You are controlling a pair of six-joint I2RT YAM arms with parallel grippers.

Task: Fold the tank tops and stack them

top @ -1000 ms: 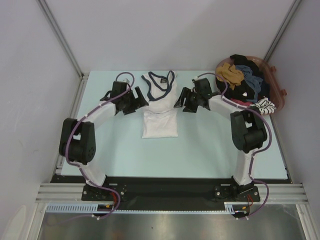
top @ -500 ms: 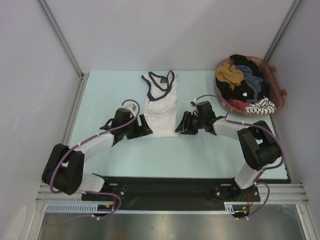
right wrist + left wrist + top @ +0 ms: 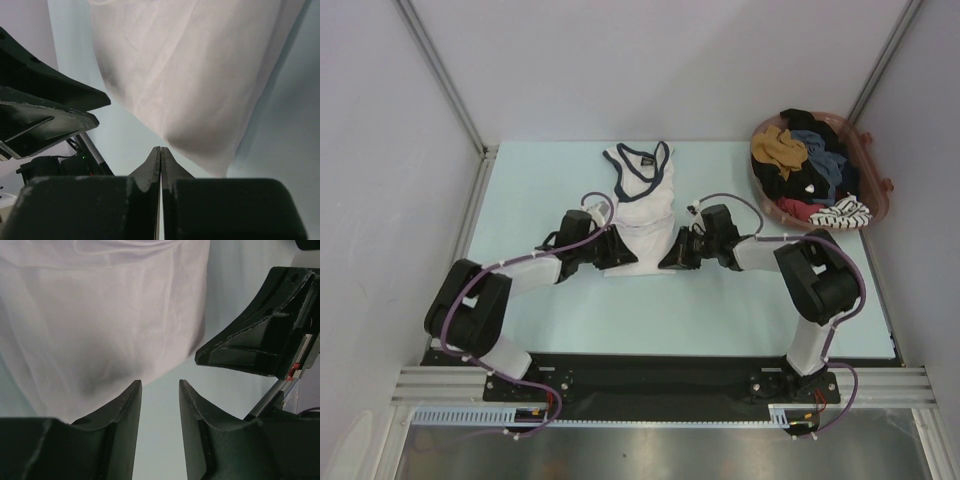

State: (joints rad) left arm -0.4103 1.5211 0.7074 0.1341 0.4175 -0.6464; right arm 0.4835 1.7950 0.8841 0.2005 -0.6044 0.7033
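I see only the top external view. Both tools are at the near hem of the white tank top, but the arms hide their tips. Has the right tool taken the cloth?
Observer: It seems not. In its wrist view the right tool is fully shut, with no cloth of the white tank top caught in it.
Operator: And the left tool?
Observer: The left tool stands open; only bare table shows in its gap.
Operator: Where is the hem for it?
Observer: It runs past the tip of one finger, none of it inside the gap.
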